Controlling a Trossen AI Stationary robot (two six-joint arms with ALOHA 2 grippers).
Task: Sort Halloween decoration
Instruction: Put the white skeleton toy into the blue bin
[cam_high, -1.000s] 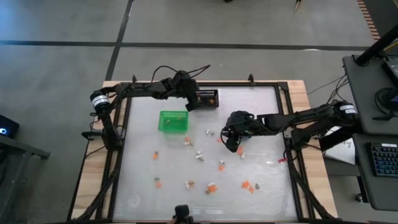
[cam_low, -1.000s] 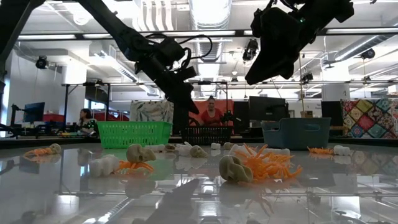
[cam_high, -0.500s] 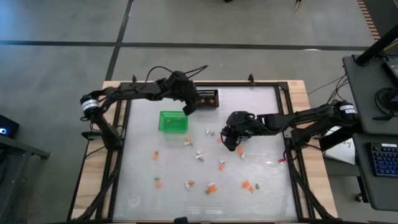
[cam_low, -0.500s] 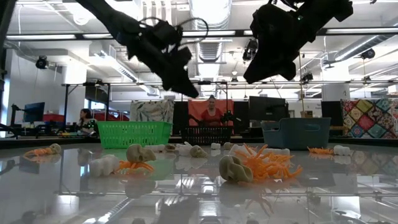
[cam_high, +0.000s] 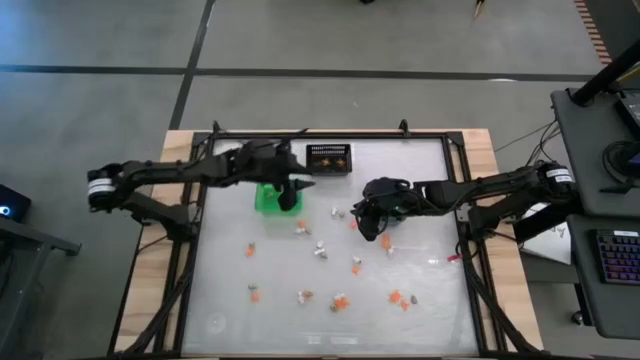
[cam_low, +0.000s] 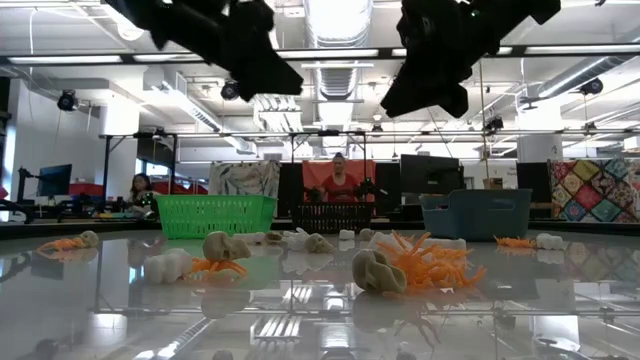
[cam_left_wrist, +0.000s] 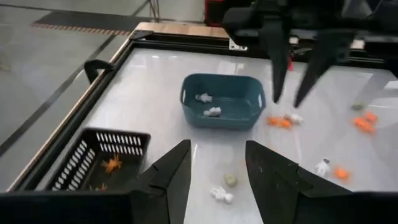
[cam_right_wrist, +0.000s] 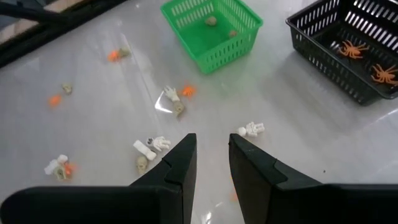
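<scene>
A: Where did the Halloween decoration (cam_high: 320, 251) sit at that point?

B: Mostly scattered loose on the clear table top (cam_high: 420, 200): small orange, white and tan trinkets across its middle and near side. A few were already binned. The black mesh basket (cam_right_wrist: 357, 46) held orange spiders (cam_right_wrist: 352, 50), the blue-grey bin (cam_left_wrist: 221, 101) held white figures, and the green basket (cam_right_wrist: 212, 28) held a tan piece or two. That looked like sorting by kind.

A: And the grippers?

B: The left gripper (cam_high: 291, 190) hung over the green basket, fingers spread with nothing between them, which I'd judge fits a drop-off spot. The right gripper (cam_high: 372, 222) hovered above the blue-grey bin, fingers apart with a narrow gap, pinching nothing visible.

A: Why hover there?

B: Probably between picks, since white skeletons (cam_right_wrist: 251, 129) lay just below it.
</scene>
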